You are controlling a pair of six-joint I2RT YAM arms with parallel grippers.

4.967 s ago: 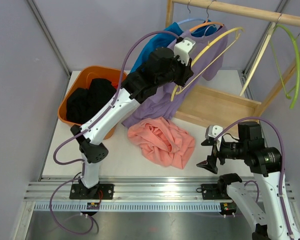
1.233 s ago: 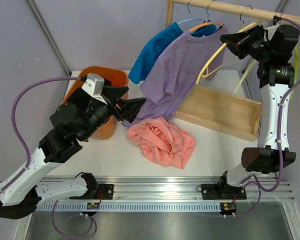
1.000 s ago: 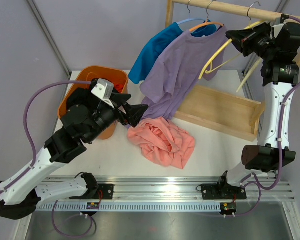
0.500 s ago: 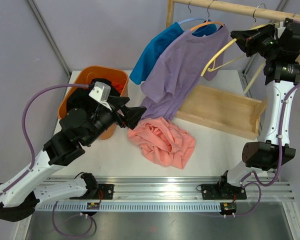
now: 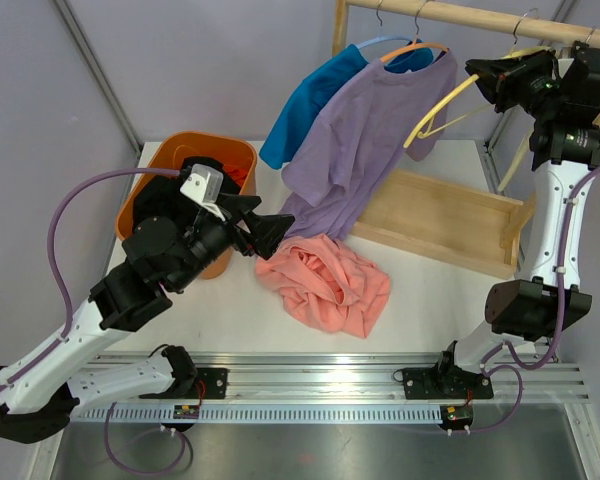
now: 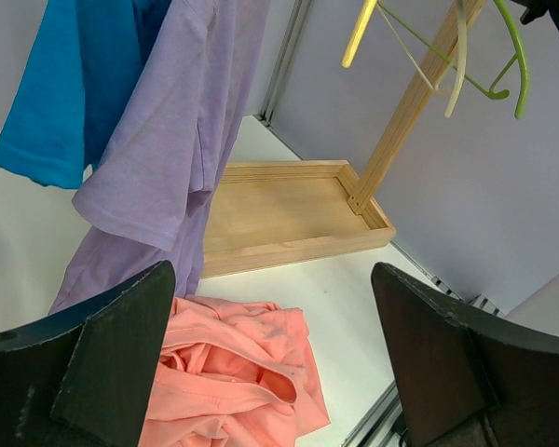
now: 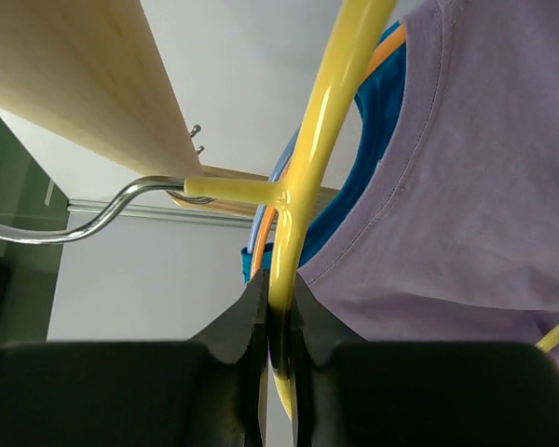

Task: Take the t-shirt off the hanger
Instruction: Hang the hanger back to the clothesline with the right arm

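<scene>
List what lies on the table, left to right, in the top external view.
orange bin → salmon t-shirt → wooden tray

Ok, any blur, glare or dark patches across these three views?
Top view: evenly lit, sharp, mild sheen on the metal rail. Left wrist: purple shirt crisp, the left fingers nearly black silhouettes. Right wrist: glare streak down the yellow hanger, the right fingers dark and soft at the bottom.
</scene>
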